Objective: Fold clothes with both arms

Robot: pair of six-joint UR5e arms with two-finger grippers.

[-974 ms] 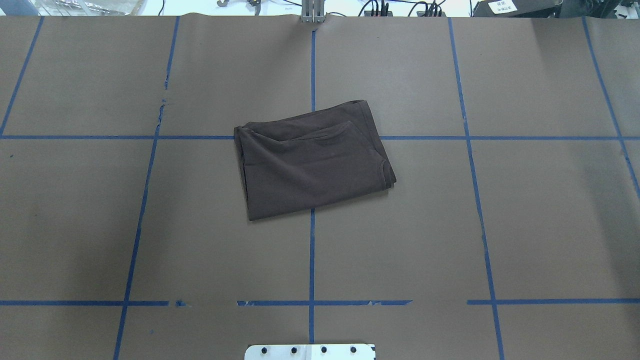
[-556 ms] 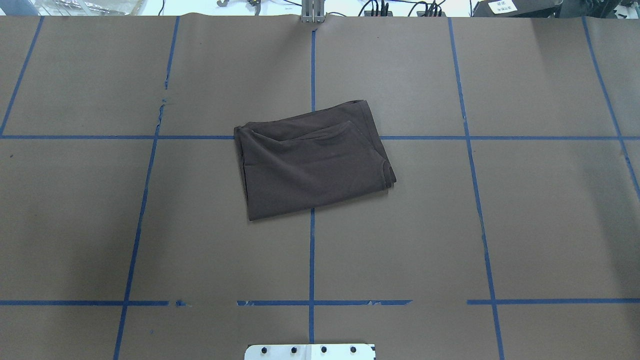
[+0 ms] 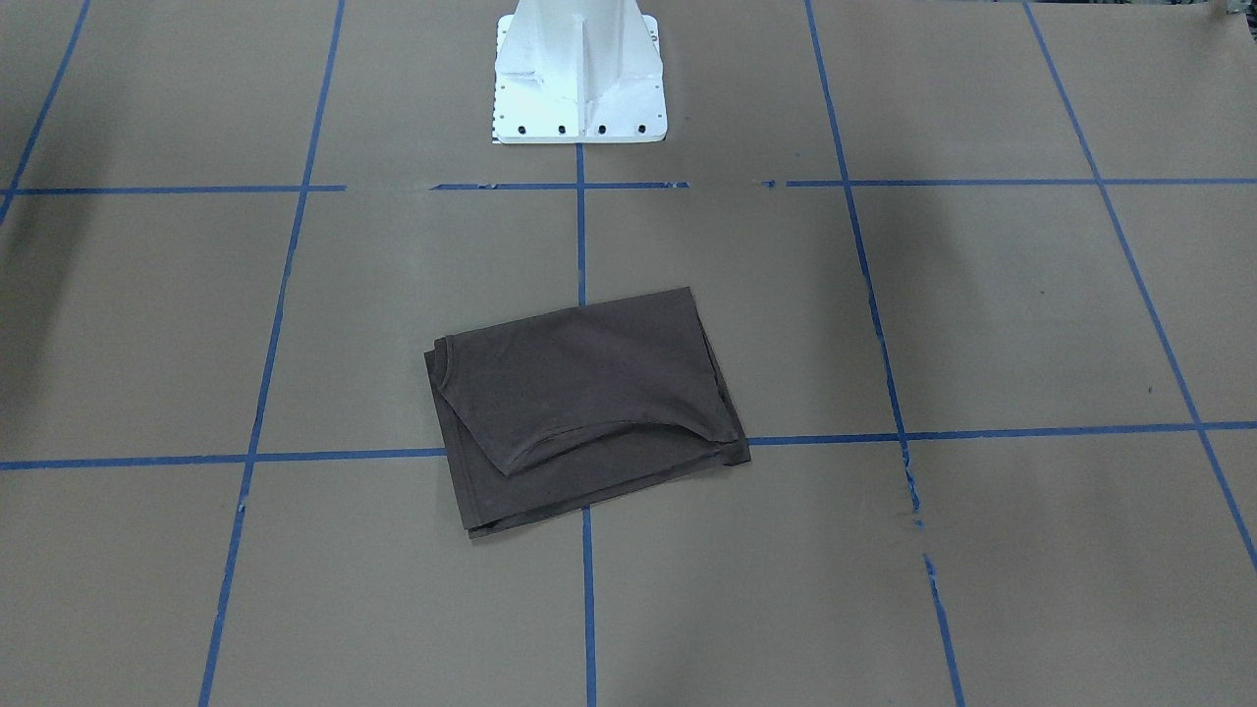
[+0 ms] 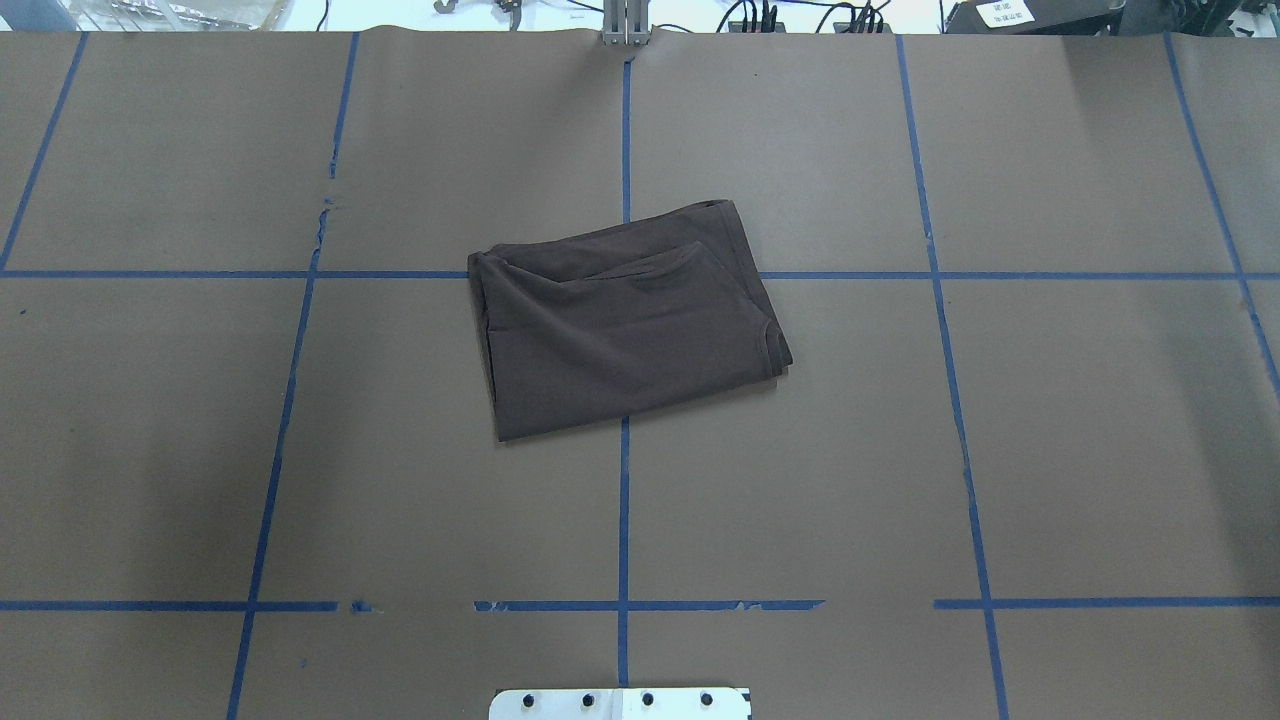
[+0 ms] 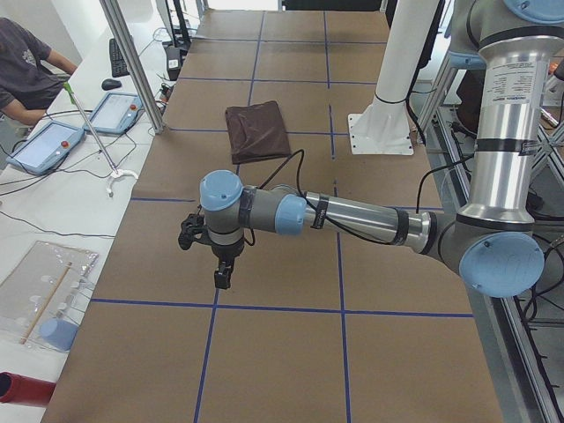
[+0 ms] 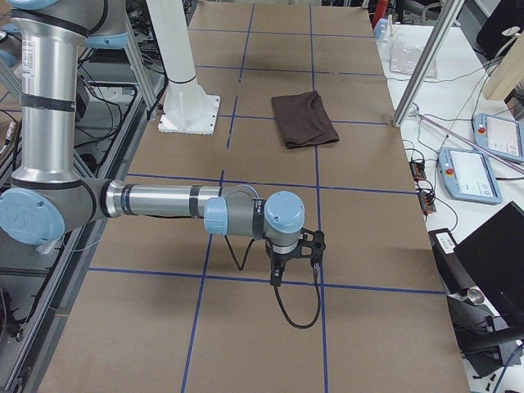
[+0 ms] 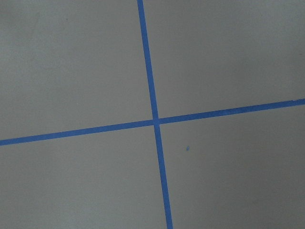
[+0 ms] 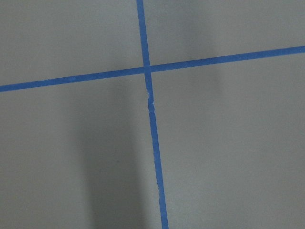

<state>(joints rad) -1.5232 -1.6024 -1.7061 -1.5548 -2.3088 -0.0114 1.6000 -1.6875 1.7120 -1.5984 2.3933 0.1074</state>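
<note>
Exterior left and right: left gripper (image 5: 223,276), right gripper (image 6: 277,274) open and empty; T-shirt (image 4: 625,325) folded.

Robotics lab (taped grid (image 4: 624,520), pendants (image 5: 46,145))

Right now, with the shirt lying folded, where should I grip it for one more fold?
On the T-shirt, probably the two corners of the short edge on the robot's right, approached low from that side: it lies flat, and stacked layer ends show there, easy to pinch together.
</note>
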